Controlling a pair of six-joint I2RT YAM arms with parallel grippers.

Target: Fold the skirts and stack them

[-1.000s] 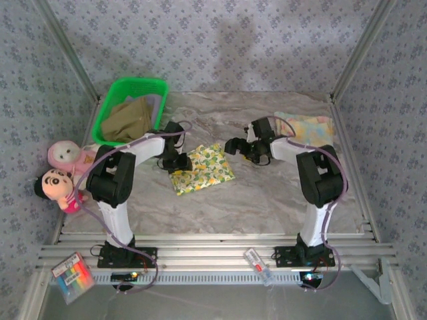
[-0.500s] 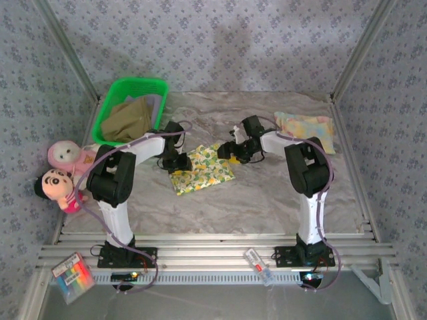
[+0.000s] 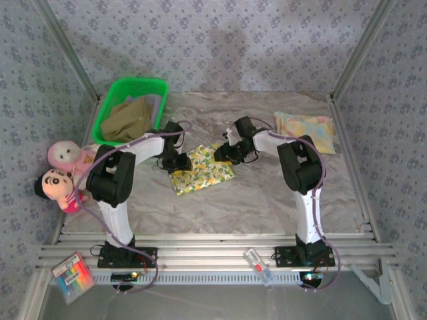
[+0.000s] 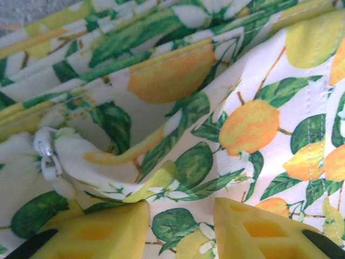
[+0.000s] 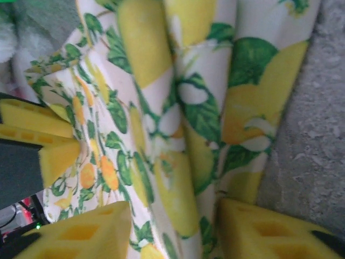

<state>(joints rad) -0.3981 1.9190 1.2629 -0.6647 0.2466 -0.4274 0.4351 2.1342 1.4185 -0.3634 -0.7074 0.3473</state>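
**Both grippers on the yellow-green skirt, ready for a fold**

Top external: the yellow-green print skirt (image 3: 203, 168) lies flat in the middle of the table (image 3: 267, 200), between my two arms. The left gripper (image 3: 175, 162) sits on its left edge and the right gripper (image 3: 223, 152) on its far right corner. I read that as one gripper on each side, so the cloth can be lifted and turned over evenly. The pastel skirt (image 3: 305, 127) is already folded at the far right, probably the base of the stack. The olive skirt (image 3: 127, 120) waits in the green basket (image 3: 110, 100) at the far left. The plush dolls (image 3: 61, 170) sit off the left edge, out of the way.

Left wrist: the left gripper (image 4: 180, 208) has its yellow fingers (image 4: 97, 232) drawn in on a raised ridge of the skirt (image 4: 248, 124). I judge that to be still short of a pinch on the hem, near a small white loop (image 4: 46, 156).

Right wrist: the right gripper (image 5: 173, 210) straddles a long fold of the skirt (image 5: 205, 108), with bare table (image 5: 318, 108) just to its right. The fingers are set partway in, but I cannot tell whether they are actually biting the cloth. I would confirm both grips before lifting, or only one side will rise.
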